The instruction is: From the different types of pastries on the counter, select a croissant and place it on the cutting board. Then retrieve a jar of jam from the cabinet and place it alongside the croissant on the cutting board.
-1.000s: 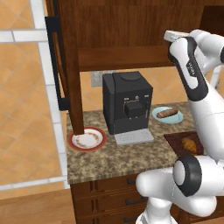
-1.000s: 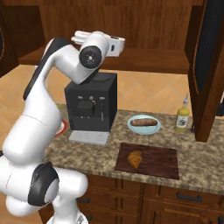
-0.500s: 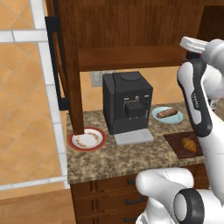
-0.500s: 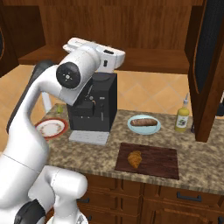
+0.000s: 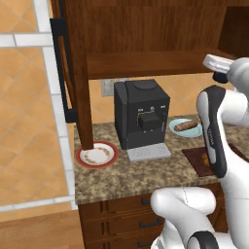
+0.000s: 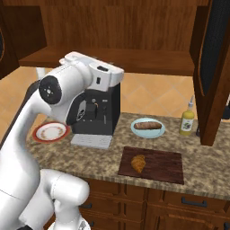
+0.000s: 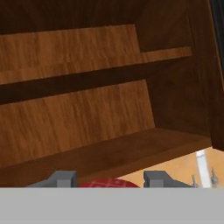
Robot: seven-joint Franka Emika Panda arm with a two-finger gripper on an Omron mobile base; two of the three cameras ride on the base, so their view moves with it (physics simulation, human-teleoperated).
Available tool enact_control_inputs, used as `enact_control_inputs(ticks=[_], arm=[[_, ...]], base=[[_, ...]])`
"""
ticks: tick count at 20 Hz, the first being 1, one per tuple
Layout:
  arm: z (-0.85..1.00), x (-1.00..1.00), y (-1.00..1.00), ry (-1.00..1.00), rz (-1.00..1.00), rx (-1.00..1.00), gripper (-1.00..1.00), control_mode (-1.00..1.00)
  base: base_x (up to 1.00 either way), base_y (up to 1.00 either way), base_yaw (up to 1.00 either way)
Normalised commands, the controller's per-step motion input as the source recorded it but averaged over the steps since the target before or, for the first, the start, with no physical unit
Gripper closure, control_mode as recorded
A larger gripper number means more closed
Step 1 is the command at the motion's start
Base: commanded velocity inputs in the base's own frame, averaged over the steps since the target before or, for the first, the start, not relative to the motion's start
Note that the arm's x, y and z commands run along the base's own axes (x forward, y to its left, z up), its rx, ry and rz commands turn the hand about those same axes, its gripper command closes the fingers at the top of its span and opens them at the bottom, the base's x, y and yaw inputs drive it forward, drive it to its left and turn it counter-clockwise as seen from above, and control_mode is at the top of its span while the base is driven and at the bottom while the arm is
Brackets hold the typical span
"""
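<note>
Croissant (image 6: 138, 163) lies on the cutting board (image 6: 166, 167), left of centre, long axis running roughly front to back, narrower end toward the counter edge. Log pastry (image 6: 147, 125) sits in a pale blue dish (image 6: 136, 130), long axis left-right. Red-rimmed plate (image 6: 49, 132) is empty. Since half a second ago the arm has come lower; counter items unchanged. In the hand view the gripper (image 7: 109, 178) faces the cabinet shelf, fingers spread, a red lid-like top (image 7: 109, 183) showing between them; whether it is gripped, cannot tell. Yellow bottle (image 6: 187, 122) stands by the cabinet door.
</note>
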Motion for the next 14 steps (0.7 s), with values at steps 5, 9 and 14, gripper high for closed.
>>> enact_control_inputs(ticks=[5,9,14], arm=[[-0.39,-0.05,-0.49,0.05,-0.09,0.04,1.0,-1.0],[-0.68,-0.07,-0.51,0.01,-0.02,0.02,1.0,-1.0],[-0.88,-0.28,-0.59,0.0,0.0,0.03,1.0,-1.0]], base=[[0.0,0.0,0.0],[0.0,0.0,0.0],[0.0,0.0,0.0]])
